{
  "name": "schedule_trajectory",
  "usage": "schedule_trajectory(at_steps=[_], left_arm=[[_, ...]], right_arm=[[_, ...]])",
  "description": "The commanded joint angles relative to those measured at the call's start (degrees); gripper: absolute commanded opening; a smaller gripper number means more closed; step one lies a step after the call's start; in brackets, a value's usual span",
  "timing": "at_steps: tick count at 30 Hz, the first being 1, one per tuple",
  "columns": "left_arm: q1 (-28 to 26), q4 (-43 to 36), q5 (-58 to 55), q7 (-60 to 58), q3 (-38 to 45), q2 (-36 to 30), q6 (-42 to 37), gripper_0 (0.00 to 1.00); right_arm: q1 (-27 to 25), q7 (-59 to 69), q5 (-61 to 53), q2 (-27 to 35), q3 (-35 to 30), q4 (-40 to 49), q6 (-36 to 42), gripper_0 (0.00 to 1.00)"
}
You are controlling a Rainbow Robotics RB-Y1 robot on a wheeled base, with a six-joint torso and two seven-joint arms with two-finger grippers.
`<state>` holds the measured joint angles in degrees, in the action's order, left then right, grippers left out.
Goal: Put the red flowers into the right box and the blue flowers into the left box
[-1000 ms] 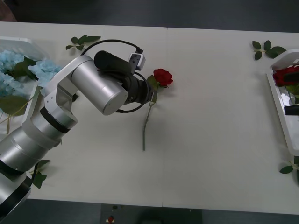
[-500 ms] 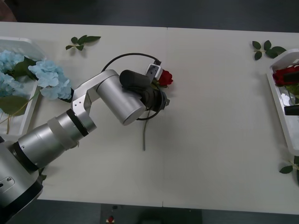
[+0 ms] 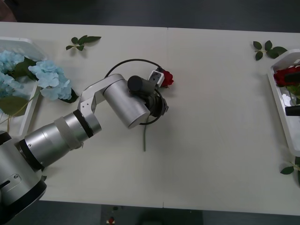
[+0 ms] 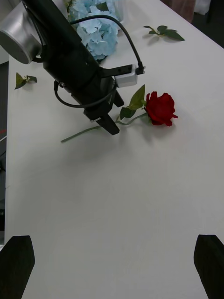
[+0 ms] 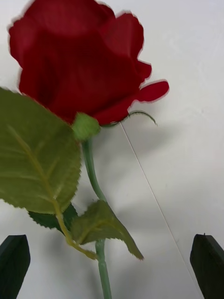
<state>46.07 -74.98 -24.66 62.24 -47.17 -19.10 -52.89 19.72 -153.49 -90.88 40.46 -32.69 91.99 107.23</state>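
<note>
One red rose (image 3: 166,78) lies flat on the white surface (image 3: 215,122), near the middle, with its bud toward the far side and its thin green stem (image 3: 145,138) running back toward the robot. The left gripper (image 4: 108,124) is low over this stem, just behind the leaves. In the left wrist view its two black fingers (image 5: 14,261) are spread wide, one on each side of the stem, and they do not pinch it. The bud (image 5: 79,60) and the leaves (image 5: 39,163) are very close before this camera.

The blue flowers (image 3: 47,77) are at the left side; some lie inside the left box (image 3: 26,44) and one cluster hangs over its rim onto the surface. At the right edge the right box (image 3: 281,105) has red flowers (image 3: 287,75) in it.

The right gripper (image 4: 112,261) is held above the surface, apart from the rose, with its black fingers (image 4: 211,261) spread and nothing between them. Loose green leaf sprigs (image 3: 82,41) lie near the far edge of the surface
</note>
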Motion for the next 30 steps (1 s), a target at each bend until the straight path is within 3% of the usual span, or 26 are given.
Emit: schedule_trajectory(at_steps=[1, 30], left_arm=[[2.6, -0.7, -0.1, -1.3, -2.2, 0.6, -2.7, 1.0], [2.8, -0.1, 0.9, 0.2, -5.1, 0.9, -4.9, 1.0]], right_arm=[[0.2, -1.5, -0.8, 1.7, -0.3, 0.7, 0.2, 1.0], [0.2, -1.5, -0.8, 1.7, -0.3, 0.7, 0.2, 1.0]])
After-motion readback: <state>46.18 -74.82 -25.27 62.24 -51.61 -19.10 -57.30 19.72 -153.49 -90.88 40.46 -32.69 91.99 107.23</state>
